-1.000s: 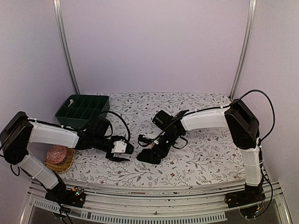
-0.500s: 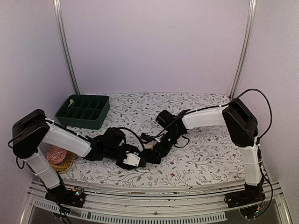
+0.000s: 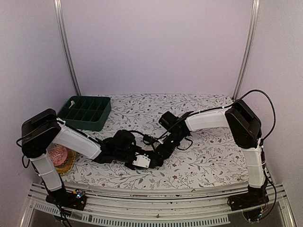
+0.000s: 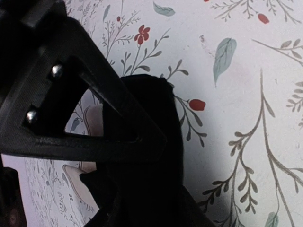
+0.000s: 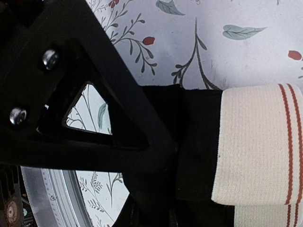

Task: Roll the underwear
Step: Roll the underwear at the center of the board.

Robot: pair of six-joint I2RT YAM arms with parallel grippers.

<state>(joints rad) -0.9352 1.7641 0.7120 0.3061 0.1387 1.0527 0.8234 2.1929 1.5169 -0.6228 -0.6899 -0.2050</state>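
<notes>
Left gripper (image 3: 148, 161) slid right, meeting underwear (image 5: 199, 142) (right gripper (image 3: 157, 155) pinching it).

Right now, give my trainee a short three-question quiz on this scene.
1. True or false: the tray stands at the far left of the table.
2. The underwear has a waistband that is: A plain black; B cream with red stripes; C green.
3. Which side of the table holds the ball?
Key: 1 true; 2 B; 3 left.
</notes>
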